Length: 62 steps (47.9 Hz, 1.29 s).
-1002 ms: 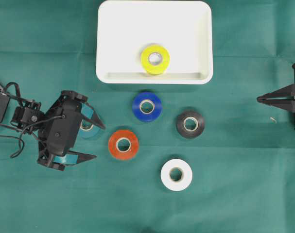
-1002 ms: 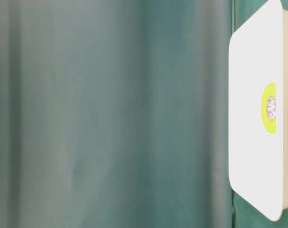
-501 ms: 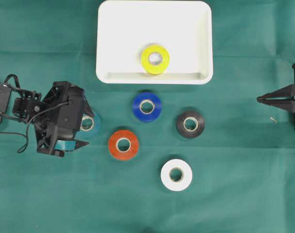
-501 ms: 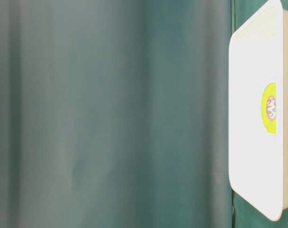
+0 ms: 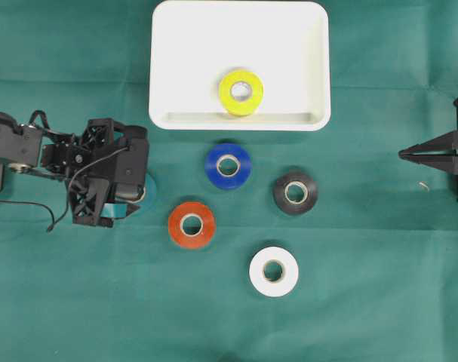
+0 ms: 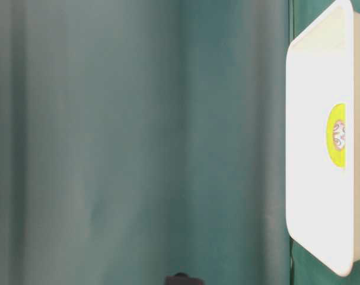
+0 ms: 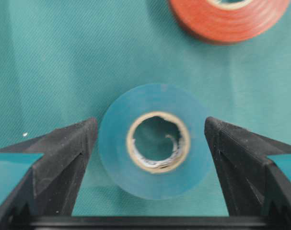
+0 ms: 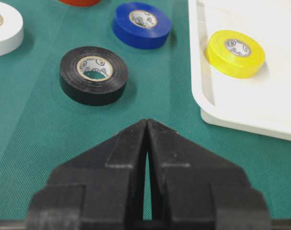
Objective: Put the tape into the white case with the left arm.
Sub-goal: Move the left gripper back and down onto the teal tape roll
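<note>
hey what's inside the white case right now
One yellow tape roll lies flat in the white case, near its front wall. The rest of the floor shows bare white. Whatever might sit beneath that roll is covered and cannot be seen.

A green woven cloth (image 5: 364, 302) covers the desk, matt, with a fine ribbed weave that shows clearly up close. The white case (image 5: 168, 45) at twelve o'clock looks like smooth moulded plastic with a soft sheen. The teal tape (image 7: 155, 141) is slick, slightly glossy vinyl wound on a pale cardboard core with a frayed papery inner edge. The orange tape (image 7: 229, 21) at four o'clock from it shows faint wound layers on its side. The black tape (image 8: 94, 75) and blue tape (image 8: 141, 25) have a dull satin shine. The left claw (image 7: 150, 158) has matt black plastic fingers (image 7: 64, 158), faintly grainy, with smooth teal bands.
</note>
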Available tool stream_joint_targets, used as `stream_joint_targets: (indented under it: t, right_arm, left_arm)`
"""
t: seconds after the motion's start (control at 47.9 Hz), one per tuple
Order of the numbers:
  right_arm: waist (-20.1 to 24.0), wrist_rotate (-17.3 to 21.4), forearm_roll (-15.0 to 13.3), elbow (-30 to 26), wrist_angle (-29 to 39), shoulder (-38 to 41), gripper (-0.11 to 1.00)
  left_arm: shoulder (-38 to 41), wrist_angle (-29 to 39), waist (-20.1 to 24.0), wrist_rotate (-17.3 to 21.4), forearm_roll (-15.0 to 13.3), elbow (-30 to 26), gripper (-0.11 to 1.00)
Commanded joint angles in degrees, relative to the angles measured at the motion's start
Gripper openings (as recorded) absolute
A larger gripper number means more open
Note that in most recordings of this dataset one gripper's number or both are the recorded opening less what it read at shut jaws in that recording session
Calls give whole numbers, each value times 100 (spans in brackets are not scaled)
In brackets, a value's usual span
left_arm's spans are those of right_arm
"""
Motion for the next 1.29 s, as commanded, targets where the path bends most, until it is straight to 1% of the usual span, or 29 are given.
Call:
stream_joint_targets:
  t: [0.0, 0.418, 0.564, 0.772, 0.981, 1.273]
  right_arm:
    - [-9, -9, -9, -62, -62, 44, -9]
    - [-9, -9, -9, -62, -53, 35, -9]
    - [-9, -9, -9, -53, -53, 44, -9]
    - [-9, -9, -9, -62, -53, 35, -9]
    - [-9, -9, -9, -62, -62, 35, -9]
    - [-9, -9, -9, -62, -53, 35, -9]
  left_arm:
    - [35, -35, 88, 26, 9, -44, 92]
    - [229, -185, 316, 97, 26, 9, 92]
    - [290, -352, 475, 264, 26, 35, 92]
    - [290, -483, 527, 571, 26, 9, 92]
    - [352, -624, 563, 580, 26, 97, 92]
    - [782, -809, 563, 580, 26, 62, 92]
